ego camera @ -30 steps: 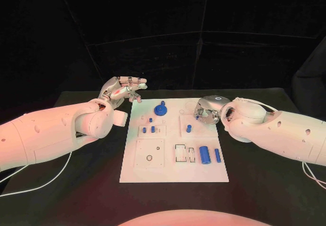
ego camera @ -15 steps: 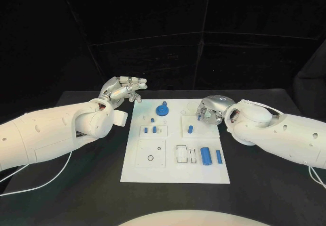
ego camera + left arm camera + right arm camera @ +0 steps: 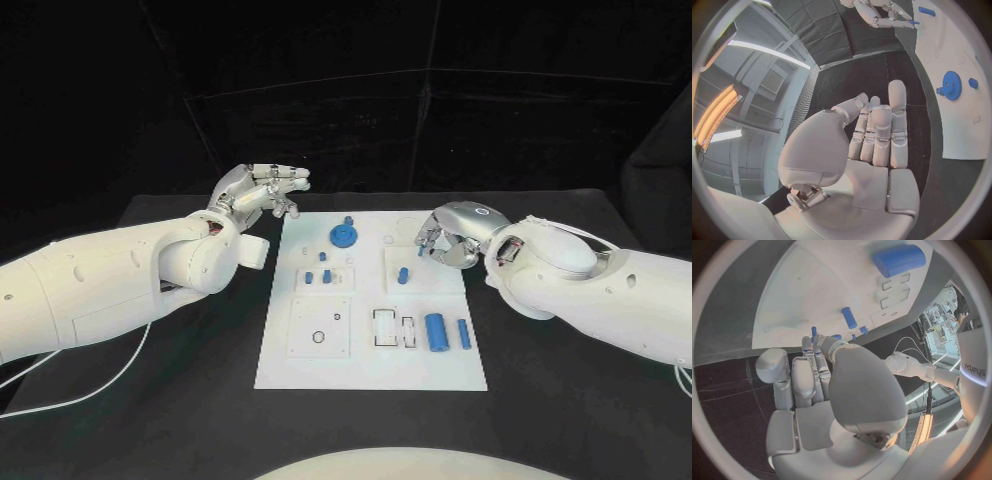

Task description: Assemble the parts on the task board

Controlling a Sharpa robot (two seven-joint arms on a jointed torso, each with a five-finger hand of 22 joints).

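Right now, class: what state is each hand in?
Left hand: holds nothing, fingers apart, open.
Right hand: cannot tell whether its fingers hold anything.

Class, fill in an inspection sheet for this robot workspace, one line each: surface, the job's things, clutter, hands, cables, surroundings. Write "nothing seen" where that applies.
Surface: black table, with the white task board lying in its middle.
Job's things: blue gear at the board's far end; two blue cylinders lying side by side near the board's right edge; small blue pegs mid-board, another blue peg to their right.
Clutter: nothing seen.
Hands: left hand raised beyond the board's far left corner, fingers held out, holding nothing; right hand over the board's far right part, whether it holds anything cannot be told.
Cables: a white cable lies on the table under the left arm.
Surroundings: black backdrop behind the table.
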